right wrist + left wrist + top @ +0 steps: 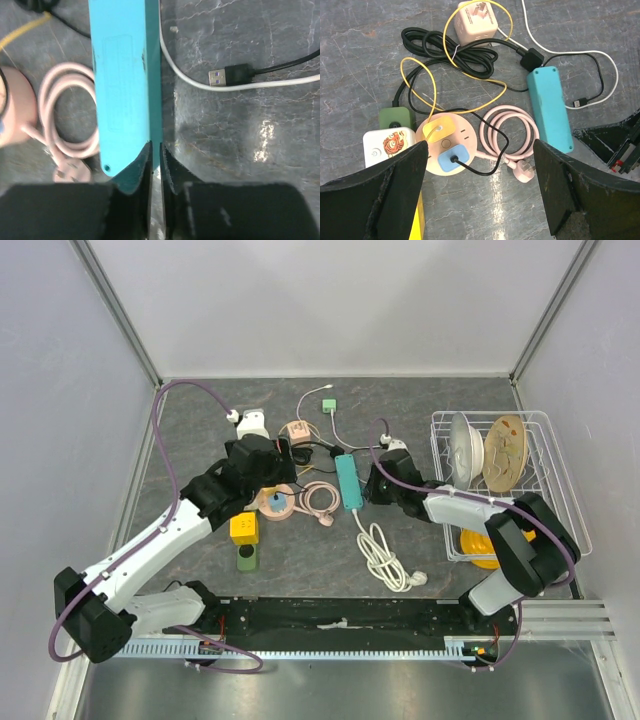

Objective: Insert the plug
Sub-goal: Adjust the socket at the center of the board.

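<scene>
A teal power strip (349, 480) (549, 107) (122, 75) lies back-up at mid table. My right gripper (368, 490) (156, 147) hovers at its near right edge, jaws drawn almost together with only a thin slit and nothing seen between them. A loose pink three-pin plug (525, 172) (72, 172) lies by its coiled pink cord, which runs to a round pink socket hub (451, 145) (275, 502) carrying a yellow and a blue adapter. My left gripper (268, 478) (481, 147) hangs wide open above the hub and plug, holding nothing. A black USB plug (227, 76) lies right of the strip.
A wire dish rack (560, 455) with plates stands at the right. A coiled white cable (378, 552) ends in a white plug (418, 579). A yellow box (244, 528), a green block (247, 558), a pink cube adapter (477, 22) and a black cable bundle (455, 50) crowd the left.
</scene>
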Tool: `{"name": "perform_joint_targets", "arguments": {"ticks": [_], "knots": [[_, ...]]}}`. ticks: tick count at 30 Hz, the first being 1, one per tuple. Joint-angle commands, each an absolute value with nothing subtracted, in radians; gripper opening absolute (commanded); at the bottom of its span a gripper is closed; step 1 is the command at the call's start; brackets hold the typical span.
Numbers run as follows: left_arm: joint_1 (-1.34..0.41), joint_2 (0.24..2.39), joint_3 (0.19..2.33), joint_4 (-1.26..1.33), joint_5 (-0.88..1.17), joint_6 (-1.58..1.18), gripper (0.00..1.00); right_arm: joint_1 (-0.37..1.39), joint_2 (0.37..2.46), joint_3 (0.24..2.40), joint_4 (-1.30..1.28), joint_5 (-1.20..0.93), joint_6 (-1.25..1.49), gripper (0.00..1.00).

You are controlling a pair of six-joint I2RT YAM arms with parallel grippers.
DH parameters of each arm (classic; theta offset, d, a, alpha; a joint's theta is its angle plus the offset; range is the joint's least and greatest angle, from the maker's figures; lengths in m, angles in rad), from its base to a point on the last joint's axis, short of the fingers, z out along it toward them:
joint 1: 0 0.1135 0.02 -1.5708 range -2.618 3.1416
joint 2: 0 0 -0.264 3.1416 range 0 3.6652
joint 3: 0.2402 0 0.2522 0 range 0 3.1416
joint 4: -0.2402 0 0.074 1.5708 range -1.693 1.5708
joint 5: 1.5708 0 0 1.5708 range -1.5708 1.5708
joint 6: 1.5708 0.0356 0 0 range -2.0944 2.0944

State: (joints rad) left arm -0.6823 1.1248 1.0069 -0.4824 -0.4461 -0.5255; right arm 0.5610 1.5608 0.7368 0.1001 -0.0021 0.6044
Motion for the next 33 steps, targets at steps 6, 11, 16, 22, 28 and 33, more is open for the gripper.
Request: {"name": "perform_joint_targets", "arguments": {"ticks": [6,11,16,22,28,33], "knots": [[-0.675,1.147,0.992,-0.443,-0.287,-0.58,0.91,0.64,1.491,0.767,-0.112,0.146,0.437,0.08],[-0.675,1.186,1.02,-0.457,-0.236,-0.592,0.91,0.649,1.422,0.723,-0.054,0.086,0.449,0.41],[-0.675,1.213,1.057,-0.498,-0.265,-0.592,0.91,0.71,1.387,0.721,-0.026,0.057,0.416,0.51],[-0.67,1.186,1.062,-0.52,-0.304,-0.601,0.91,0.801,1.463,0.733,-0.058,0.193,0.443,0.57],[-0.658,1.146,1.034,-0.528,-0.319,-0.594,0.91,0.865,1.564,0.756,-0.058,0.273,0.428,0.53],[-0.65,1.134,1.025,-0.522,-0.295,-0.601,0.91,0.888,1.615,0.804,-0.043,0.295,0.405,0.38]]}}
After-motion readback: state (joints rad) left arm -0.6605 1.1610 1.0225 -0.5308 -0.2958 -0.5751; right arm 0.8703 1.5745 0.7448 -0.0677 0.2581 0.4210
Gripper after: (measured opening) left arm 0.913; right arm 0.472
